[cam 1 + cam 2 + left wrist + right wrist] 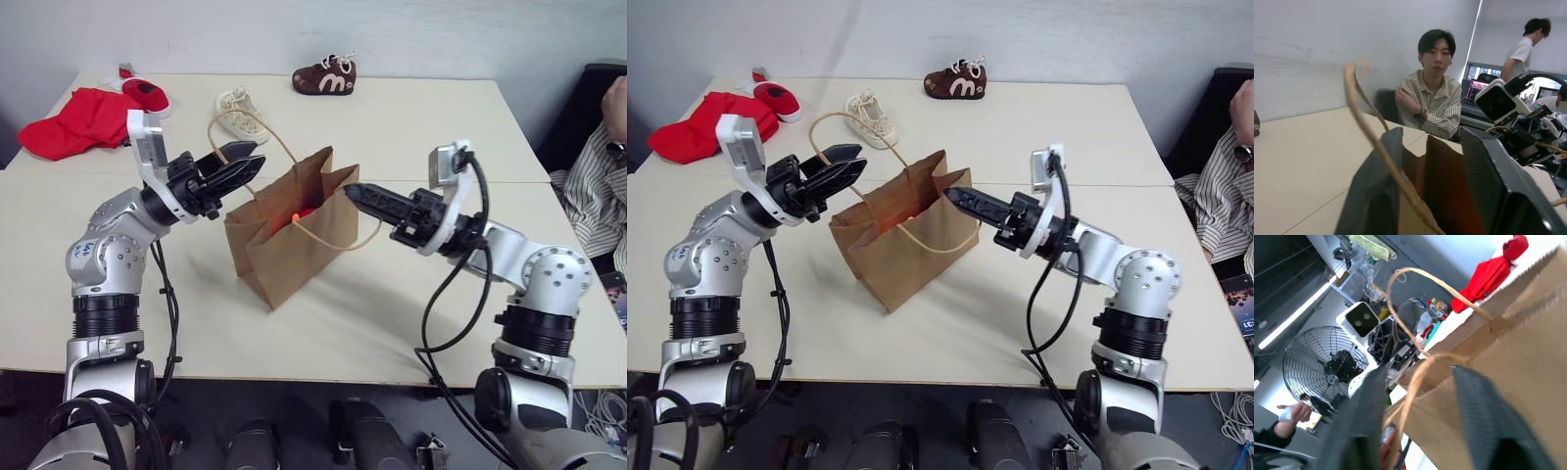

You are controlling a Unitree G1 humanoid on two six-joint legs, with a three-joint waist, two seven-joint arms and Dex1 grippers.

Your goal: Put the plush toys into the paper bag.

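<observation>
Between both claws (245, 162) (355, 192), paper bag (284, 245), toys (302, 212) inside.

Right gripper (1420, 421) fingers spread, straddling the paper bag (1518, 357) rim and one cord handle (1415, 377). Beyond the bag: left gripper (1388, 340), red cloth (1488, 276), floor fan (1320, 364).

A: Any writing that can be read on the table?

B: One mark. The brown shoe (324, 76), toward twelve o'clock on the table (411, 117), carries a cream letter "m" on its side.

A: Does the paper bag (284, 240) have print on it?

B: Its brown faces show no lettering.

A: And the left arm?

B: The grey shoulder housing (98, 257) of the left arm, at about nine o'clock, has small blue handwritten marks, too small to read.
</observation>
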